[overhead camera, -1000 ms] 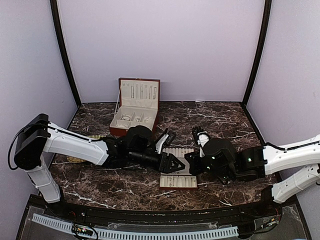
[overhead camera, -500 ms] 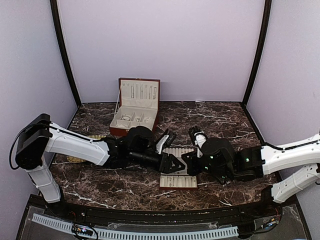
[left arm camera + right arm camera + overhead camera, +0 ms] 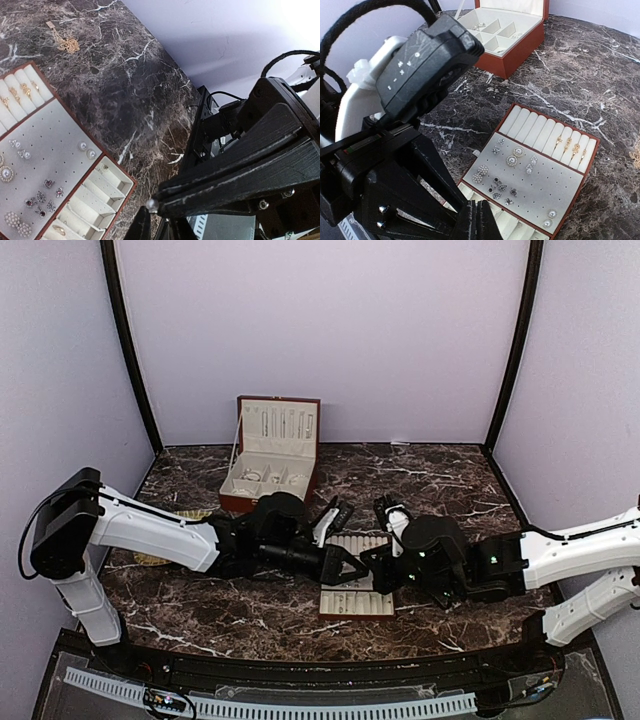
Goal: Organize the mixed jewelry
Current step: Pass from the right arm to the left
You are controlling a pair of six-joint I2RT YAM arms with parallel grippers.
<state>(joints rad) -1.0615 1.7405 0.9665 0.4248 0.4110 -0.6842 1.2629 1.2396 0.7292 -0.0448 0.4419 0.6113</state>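
A small silvery pearl stud [image 3: 151, 204] sits at the very tip of my left gripper [image 3: 160, 199], whose jaws have drawn together on it. My right gripper [image 3: 478, 216] is shut, and its dark fingertips [image 3: 141, 226] stand just under the stud; whether they also pinch its post is hidden. Both grippers meet above the cream slotted tray [image 3: 357, 604] near the table's front. On the tray's grey pad [image 3: 555, 182] lie several studs and pearl earrings [image 3: 513, 160]. Gold rings [image 3: 568, 143] sit in its padded rolls.
The open red-brown box [image 3: 268, 478] stands behind the left arm, with small pieces in its compartments [image 3: 492, 30]. A gold chain [image 3: 67, 45] lies on the dark marble beyond the tray. A strip of woven mat [image 3: 192, 514] shows beside the left arm.
My left gripper's jaws have closed in on the stud. The right arm has slid a little to the left, bringing its tip up against the left gripper.
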